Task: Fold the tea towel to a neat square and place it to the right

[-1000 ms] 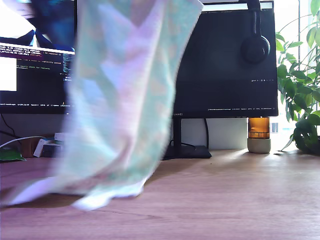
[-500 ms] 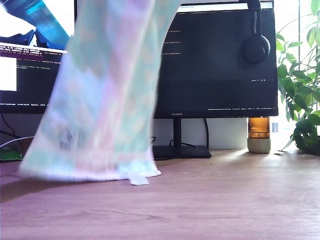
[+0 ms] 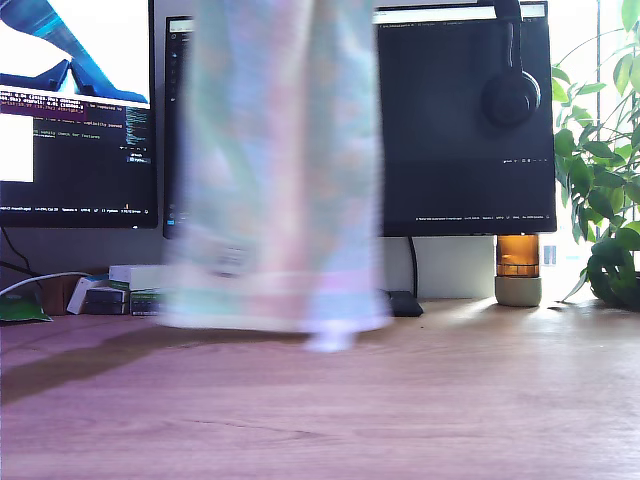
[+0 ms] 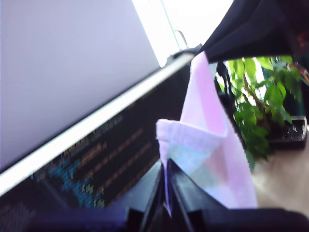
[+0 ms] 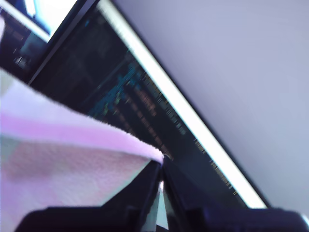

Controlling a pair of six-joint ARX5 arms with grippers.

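Terry cloth, white with pale pink and mint blocks, hangs as a blurred vertical sheet in the exterior view: the tea towel (image 3: 280, 190), held high out of frame, bottom hem just above the wooden desk (image 3: 420, 400), in front of the monitor (image 3: 460, 120) and hiding its stand. Suspended this way probably to let the cloth drop flat and straight before being laid down for folding. Headphones (image 3: 510, 90) hooked over the monitor's top edge, an amber jar (image 3: 518, 268) and a leafy plant (image 3: 605, 200) at the exterior view's right, all well apart from the cloth. No arm visible here.

First wrist view: first end effector (image 4: 166, 186) clenched on a corner of the tea towel (image 4: 207, 145), pink stripe rising between the two dark fingers (image 4: 188, 193); monitor edge and plant beyond.

Second wrist view: second end effector (image 5: 161, 181) likewise clenched, pinching another corner of the tea towel (image 5: 67, 164) right at the tips, cloth spreading off to one side. Two corner pinches judged to keep the top edge taut. Folding not yet begun; no crease seen.
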